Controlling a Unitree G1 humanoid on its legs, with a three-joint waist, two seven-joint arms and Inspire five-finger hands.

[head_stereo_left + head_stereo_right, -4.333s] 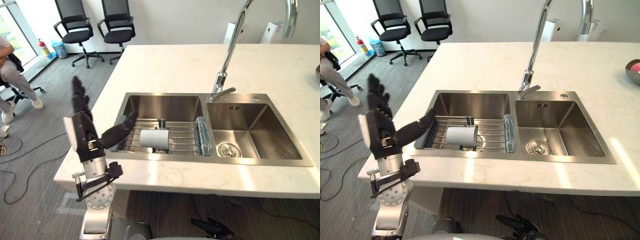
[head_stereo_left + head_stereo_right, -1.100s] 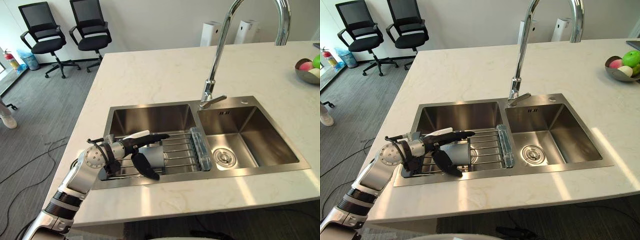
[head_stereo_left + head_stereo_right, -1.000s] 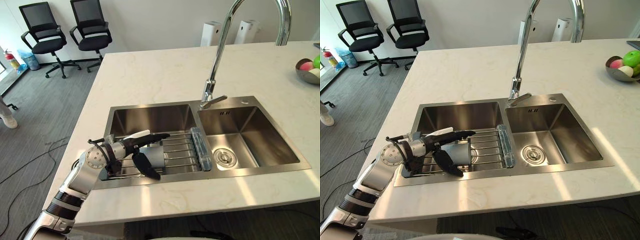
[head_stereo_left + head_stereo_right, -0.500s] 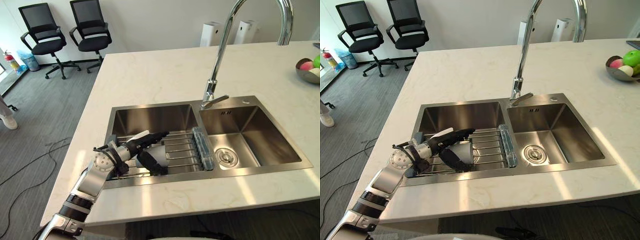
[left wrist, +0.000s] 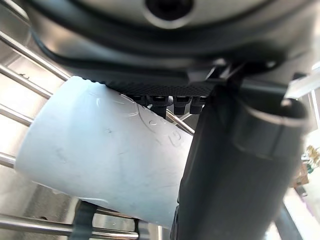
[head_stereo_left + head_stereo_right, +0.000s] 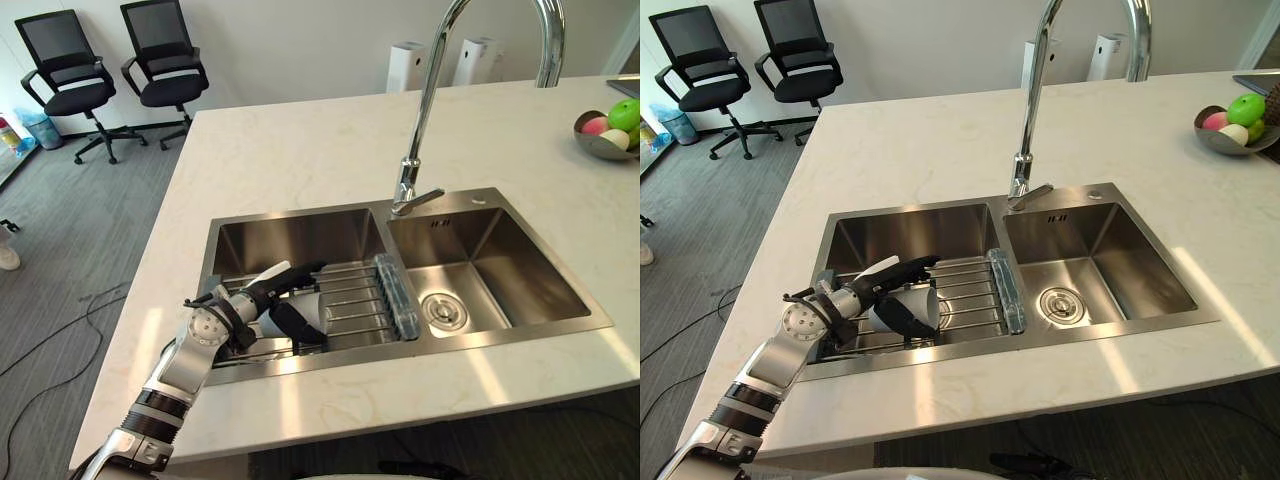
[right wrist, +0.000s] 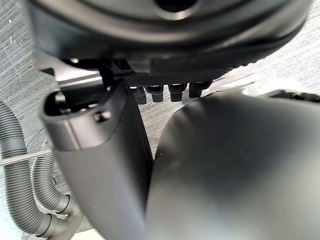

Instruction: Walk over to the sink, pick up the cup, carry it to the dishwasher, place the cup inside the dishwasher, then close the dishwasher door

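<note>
1. Left eye view: the left hand (image 6: 245, 300) reaches into the left basin of the sink (image 6: 290, 238), which is set in the counter (image 6: 300, 150). The cup (image 6: 310, 303) lies on its side on the wire rack (image 6: 352, 300). The hand is open around it, not yet grasping it, with fingers (image 6: 300, 272) laid over the top and the thumb curled across its front. The faucet (image 6: 425, 130) rises behind the basins. A fruit bowl (image 6: 603, 135) sits at the counter's far right.
2. Right eye view: same scene. Two chairs stand on the floor beyond the counter.
3. Left wrist view: the cup rests against the palm, touching the rack bars, with the thumb alongside it.
4. Right wrist view: the right hand (image 7: 100, 150) hangs over grey carpet. It is open.
</note>
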